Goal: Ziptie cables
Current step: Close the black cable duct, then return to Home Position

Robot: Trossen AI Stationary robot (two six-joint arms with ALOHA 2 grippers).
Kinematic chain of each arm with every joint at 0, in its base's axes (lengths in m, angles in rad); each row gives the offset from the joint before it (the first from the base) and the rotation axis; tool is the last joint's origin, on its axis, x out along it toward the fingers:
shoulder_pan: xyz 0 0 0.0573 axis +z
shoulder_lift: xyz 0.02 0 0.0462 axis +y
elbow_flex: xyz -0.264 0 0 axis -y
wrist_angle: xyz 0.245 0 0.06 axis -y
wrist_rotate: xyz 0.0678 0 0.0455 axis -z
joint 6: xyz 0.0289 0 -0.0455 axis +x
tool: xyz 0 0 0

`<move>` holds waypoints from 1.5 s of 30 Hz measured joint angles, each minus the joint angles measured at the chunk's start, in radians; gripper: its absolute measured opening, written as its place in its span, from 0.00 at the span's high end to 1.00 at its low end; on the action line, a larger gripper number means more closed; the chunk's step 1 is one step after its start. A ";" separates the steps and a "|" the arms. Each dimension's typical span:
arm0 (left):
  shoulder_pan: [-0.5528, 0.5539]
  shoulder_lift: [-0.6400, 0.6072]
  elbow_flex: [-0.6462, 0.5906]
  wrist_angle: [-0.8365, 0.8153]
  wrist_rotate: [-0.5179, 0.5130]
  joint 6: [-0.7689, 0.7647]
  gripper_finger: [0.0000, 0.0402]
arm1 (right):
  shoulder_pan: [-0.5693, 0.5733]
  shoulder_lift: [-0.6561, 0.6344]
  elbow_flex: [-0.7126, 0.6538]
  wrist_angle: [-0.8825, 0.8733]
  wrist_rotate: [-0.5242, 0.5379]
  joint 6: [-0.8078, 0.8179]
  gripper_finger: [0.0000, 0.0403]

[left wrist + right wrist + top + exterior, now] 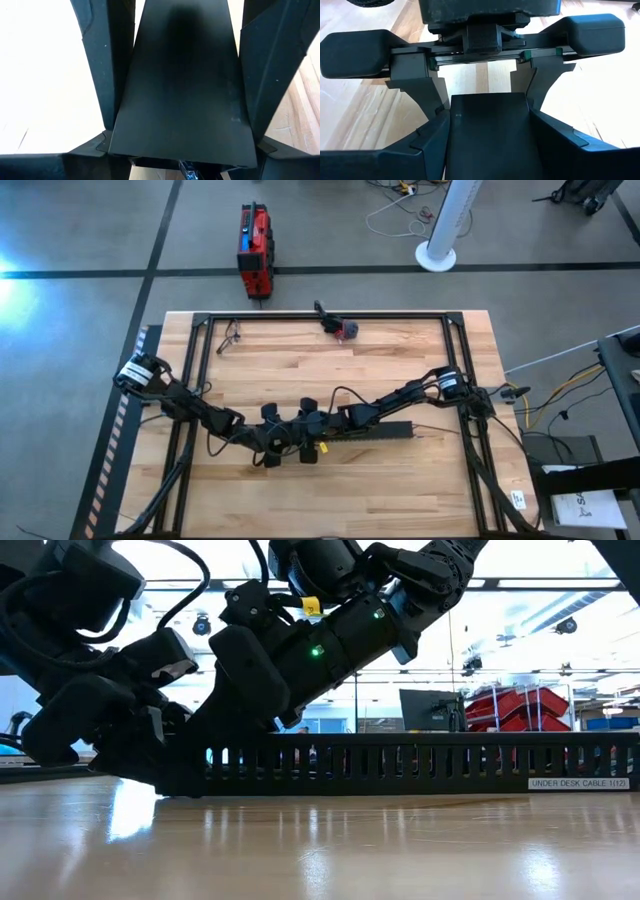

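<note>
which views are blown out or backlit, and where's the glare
Low view: arms dark against bright ceiling light, glare on the table beside the slotted black channel. Left wrist view: background washed out white around the channel. High view: bright patch on the floor at the left edge.

A pale wooden tabletop (400, 480) with a black frame stands on a grey floor (90, 230) crossed by dark lines. Beyond the far edge, a red and black case (255, 248) lies on the floor, and a white column on a round base (440, 235) stands to its right, near loose cables. In the low view, bright ceiling lights (520, 585) glow overhead, with a dark monitor (428, 708) and stacked red bins (520, 708) in the room behind.
</note>
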 joint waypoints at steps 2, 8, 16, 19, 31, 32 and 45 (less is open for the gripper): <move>0.000 0.000 -0.001 0.000 0.001 -0.001 0.44 | 0.000 0.000 -0.001 -0.001 0.000 0.000 0.45; 0.000 0.000 -0.001 -0.002 0.001 -0.002 0.46 | 0.000 0.000 -0.002 -0.002 0.000 0.000 0.45; 0.000 0.000 -0.002 -0.002 0.001 -0.003 0.44 | 0.000 0.000 -0.003 -0.002 0.000 0.001 0.44; -0.001 0.000 -0.002 -0.001 0.001 0.000 0.45 | 0.000 0.000 -0.003 0.003 0.000 0.000 0.45; 0.000 -0.028 -0.006 0.012 -0.001 0.057 0.26 | -0.002 -0.005 -0.004 0.010 0.005 0.056 0.24; 0.000 -0.041 -0.007 -0.001 0.004 0.059 0.24 | -0.002 -0.010 -0.004 0.008 0.002 0.056 0.23; -0.001 -0.429 -0.005 -0.294 0.088 0.050 0.21 | -0.002 -0.246 0.033 -0.291 -0.007 -0.046 0.18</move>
